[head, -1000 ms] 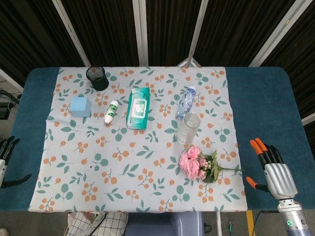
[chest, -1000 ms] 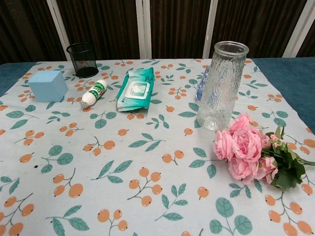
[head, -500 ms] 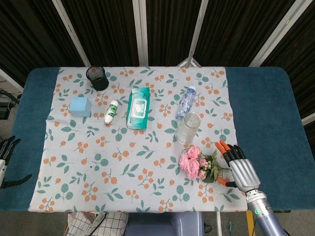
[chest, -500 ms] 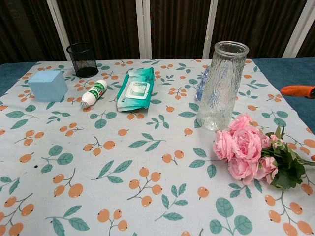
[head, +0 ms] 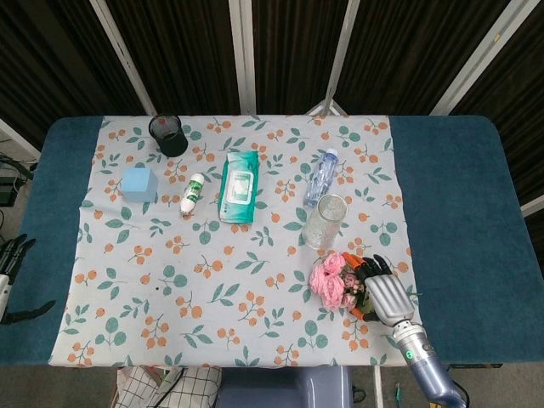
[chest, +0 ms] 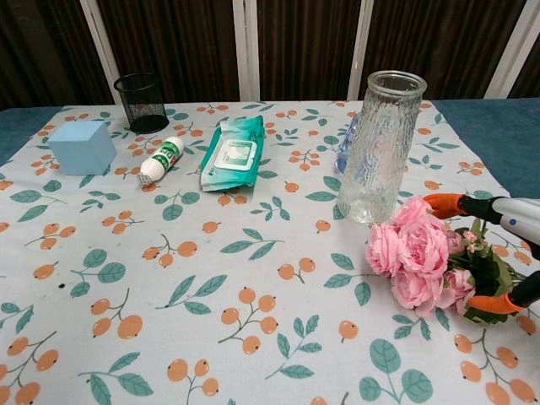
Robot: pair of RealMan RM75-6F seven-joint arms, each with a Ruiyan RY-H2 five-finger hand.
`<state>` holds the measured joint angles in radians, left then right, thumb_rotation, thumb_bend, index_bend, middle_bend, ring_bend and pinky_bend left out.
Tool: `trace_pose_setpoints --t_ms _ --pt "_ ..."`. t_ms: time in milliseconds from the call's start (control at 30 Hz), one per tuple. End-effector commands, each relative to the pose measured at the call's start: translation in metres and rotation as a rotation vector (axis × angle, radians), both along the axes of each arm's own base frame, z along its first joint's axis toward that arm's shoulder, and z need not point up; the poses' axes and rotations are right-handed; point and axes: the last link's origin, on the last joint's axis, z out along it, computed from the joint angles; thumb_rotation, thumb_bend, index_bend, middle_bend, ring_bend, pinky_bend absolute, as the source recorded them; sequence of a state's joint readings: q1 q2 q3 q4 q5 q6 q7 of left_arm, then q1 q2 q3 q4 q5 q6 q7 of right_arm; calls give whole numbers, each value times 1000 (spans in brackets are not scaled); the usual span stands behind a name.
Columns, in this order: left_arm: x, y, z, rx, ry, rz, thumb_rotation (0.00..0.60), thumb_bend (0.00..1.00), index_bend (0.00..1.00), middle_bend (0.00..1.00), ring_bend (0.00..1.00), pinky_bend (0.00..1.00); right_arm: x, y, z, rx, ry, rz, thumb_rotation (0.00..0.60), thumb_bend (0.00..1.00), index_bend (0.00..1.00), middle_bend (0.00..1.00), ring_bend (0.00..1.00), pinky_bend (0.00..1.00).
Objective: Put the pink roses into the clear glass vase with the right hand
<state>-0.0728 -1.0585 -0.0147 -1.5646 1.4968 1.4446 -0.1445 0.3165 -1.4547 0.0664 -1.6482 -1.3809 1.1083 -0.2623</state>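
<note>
Pink roses (chest: pixel 415 256) lie on their side at the near right of the floral tablecloth (head: pixel 170 280), blooms pointing left and the leafy stems (chest: pixel 489 283) trailing right. Going from the left: the left hand (head: pixel 10 270) hangs off the near left edge of the table, fingers apart and holding nothing. Further in, a blue cube (head: pixel 138 184) and a black mesh cup (head: pixel 168 134) sit at the far left, then a small white bottle (head: pixel 194 193) on its side and a teal wipes pack (head: pixel 239 186) near the middle. A water bottle (head: pixel 320 177) lies just behind the clear glass vase (chest: pixel 379 145), which stands upright just beyond the blooms, its mouth open and unobstructed.

The right hand (head: pixel 380 289) sits over the stem end of the bunch, fingers spread to either side of the leaves; in the chest view one orange fingertip (chest: pixel 442 202) shows beyond the stems and another nearer, so it brackets them, and I cannot tell whether it touches them yet.

The bunch looks light and soft, with petals that crush easily, so the stems are the place to take hold, not the heads. The vase is glass and tall, likely easy to tip if the stems knock its rim.
</note>
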Motion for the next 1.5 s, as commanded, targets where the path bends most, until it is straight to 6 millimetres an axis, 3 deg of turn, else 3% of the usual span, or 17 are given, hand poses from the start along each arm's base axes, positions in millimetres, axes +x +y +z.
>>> trace_pose_setpoints --t_ms 33,300,433,600,833,967,1167,1500 --pt "0 0 0 -1 -1 0 600 0 0 0 0 0 3 -6 -7 -5 -17 -7 600 242 159 208 164 84" --pt "-1 1 0 -5 -3 4 600 0 0 0 0 0 2 -15 -21 10 -11 -25 600 242 194 242 202 96" --pt "-1 1 0 -5 -3 5 600 0 0 0 0 0 1 -18 -24 7 -6 -32 600 242 280 325 281 149" --pt "-1 1 0 -6 -2 6 600 0 0 0 0 0 2 -19 -26 -6 -12 -26 600 257 481 499 449 314" --pt "0 1 -1 -8 -3 5 600 0 0 0 0 0 15 -16 -16 -31 -78 -1 600 273 528 533 482 324" --pt "0 0 -1 -8 -6 6 600 0 0 0 0 0 29 -17 4 -73 -181 2 600 275 528 533 481 324" --pt "0 0 -1 -10 -11 9 600 0 0 0 0 0 49 -28 57 -184 -446 -84 600 277 528 533 481 324" --pt "0 0 -2 -10 -7 18 600 0 0 0 0 0 54 -58 146 -397 -842 -186 600 276 528 533 481 325"
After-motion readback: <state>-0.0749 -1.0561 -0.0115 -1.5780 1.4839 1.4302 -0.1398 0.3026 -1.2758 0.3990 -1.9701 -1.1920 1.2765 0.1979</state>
